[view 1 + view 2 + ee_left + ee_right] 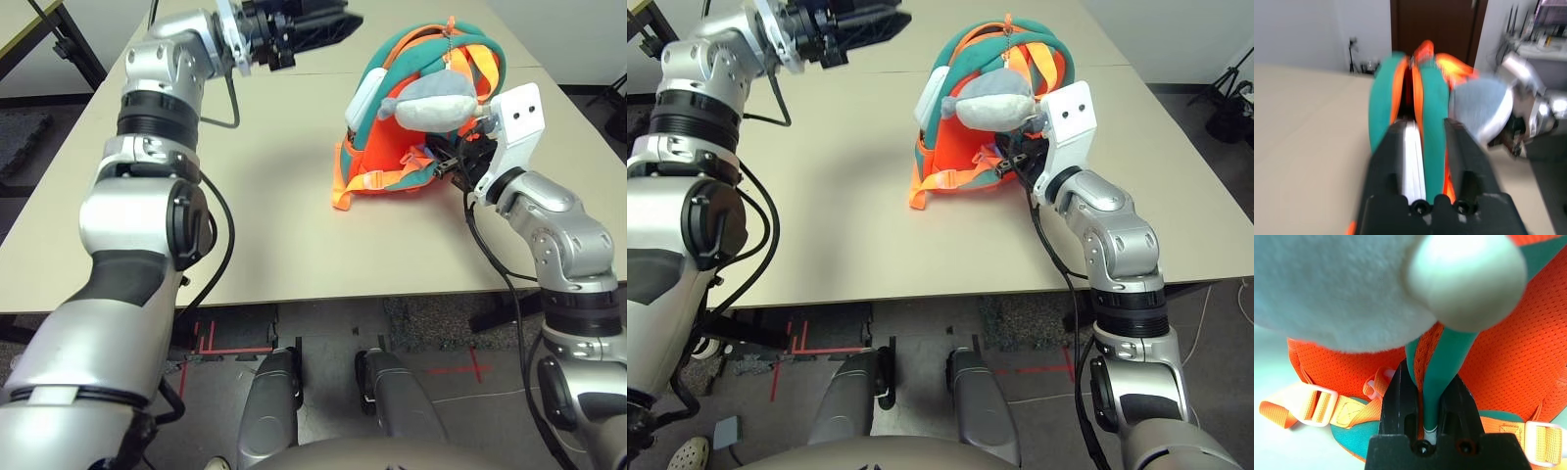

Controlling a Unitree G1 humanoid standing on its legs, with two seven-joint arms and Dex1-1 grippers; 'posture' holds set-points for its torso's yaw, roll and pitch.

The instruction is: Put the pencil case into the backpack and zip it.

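Left pincer [328, 27] is raised above the counter [265, 196], left of the backpack and apart from it, pointing level toward the pack. In the left wrist view its two fingers [1388, 156] stand a little apart with nothing between them; the gap lines up with the white case edge beyond. It is partly open. Backpack [392, 147] stands on the counter right of centre, orange with teal trim, orange straps trailing at its base. Pencil case [361, 98] sits in the pack's left side, white edge exposed in the gap between teal trim bands; the opening is not zipped there. Grey-white plush head [441, 98] hangs on the pack's near right face. Right pincer [1427, 404] is at the pack's right side under the plush, clenched on a teal strip of the backpack.
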